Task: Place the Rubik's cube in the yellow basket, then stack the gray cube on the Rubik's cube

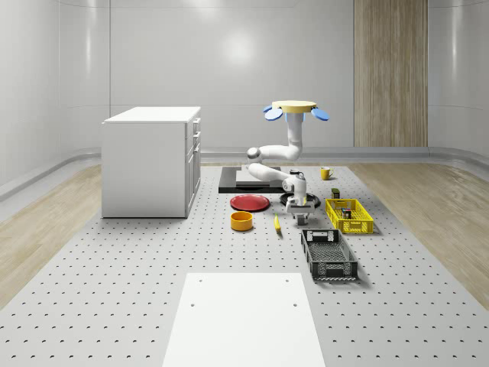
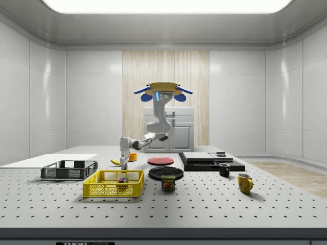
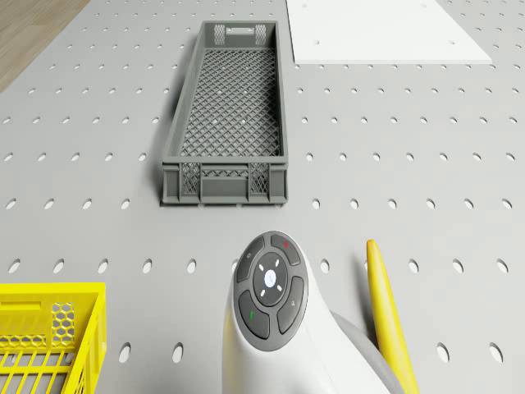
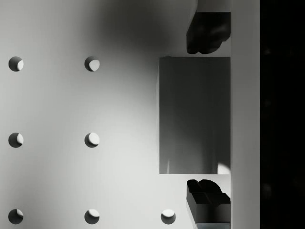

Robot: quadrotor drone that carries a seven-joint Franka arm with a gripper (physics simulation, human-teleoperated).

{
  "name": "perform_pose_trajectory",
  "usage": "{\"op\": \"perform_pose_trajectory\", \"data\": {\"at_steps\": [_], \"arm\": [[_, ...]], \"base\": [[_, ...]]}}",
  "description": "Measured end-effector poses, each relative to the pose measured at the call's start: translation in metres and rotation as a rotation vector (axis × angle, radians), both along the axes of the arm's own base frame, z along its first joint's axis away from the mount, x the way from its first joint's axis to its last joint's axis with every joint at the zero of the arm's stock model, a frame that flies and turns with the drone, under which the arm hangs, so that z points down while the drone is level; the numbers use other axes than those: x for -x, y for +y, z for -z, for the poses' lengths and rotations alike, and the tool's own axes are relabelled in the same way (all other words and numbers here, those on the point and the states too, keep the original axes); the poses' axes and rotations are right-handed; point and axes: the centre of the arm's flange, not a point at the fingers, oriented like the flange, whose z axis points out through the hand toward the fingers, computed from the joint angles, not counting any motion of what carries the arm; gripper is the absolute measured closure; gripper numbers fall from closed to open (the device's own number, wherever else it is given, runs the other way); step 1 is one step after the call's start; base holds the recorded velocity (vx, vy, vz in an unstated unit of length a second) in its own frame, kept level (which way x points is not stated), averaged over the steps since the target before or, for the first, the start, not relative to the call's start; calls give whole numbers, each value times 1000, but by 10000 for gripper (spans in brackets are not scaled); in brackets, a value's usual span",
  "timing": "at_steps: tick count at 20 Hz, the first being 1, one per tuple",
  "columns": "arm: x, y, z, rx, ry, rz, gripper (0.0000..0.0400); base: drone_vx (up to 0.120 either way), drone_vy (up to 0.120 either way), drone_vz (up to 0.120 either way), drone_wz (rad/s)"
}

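The Rubik's cube (image 2: 121, 179) lies inside the yellow basket (image 2: 113, 190), which stands at the whole-scene view's right (image 1: 350, 224). In the wrist view the gray cube (image 4: 194, 114) rests on the perforated table. My gripper (image 4: 208, 114) is open and straddles it, one dark fingertip (image 4: 208, 34) on each side with a thin gap to the cube. The gripper (image 1: 298, 215) is down at table level, just beside the basket (image 2: 123, 164). The drone (image 1: 296, 109) hovers high above the table, with the arm reaching down and forward.
A grey crate (image 3: 227, 115) and a white board (image 3: 385, 29) lie beyond the gripper. A banana (image 3: 390, 320), an orange bowl (image 1: 241, 221), a red plate (image 1: 250, 202) and a black plate (image 2: 166, 172) are close. Spam can (image 2: 168, 182), two mugs and a white cabinet (image 1: 153, 160) stand farther off.
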Motion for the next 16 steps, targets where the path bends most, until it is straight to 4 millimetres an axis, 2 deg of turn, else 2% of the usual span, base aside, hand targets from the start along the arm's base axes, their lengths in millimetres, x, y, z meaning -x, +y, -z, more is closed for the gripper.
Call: {"op": "perform_pose_trajectory", "data": {"at_steps": [3, 6, 16], "arm": [[0, 0, -2, 0, 0, 0, 103], [0, 0, -2, 0, 0, 0, 128], [0, 0, -3, 0, 0, 0, 148]], "base": [[0, 0, 0, 0], [0, 0, 0, 0], [0, 0, 0, 0]]}}
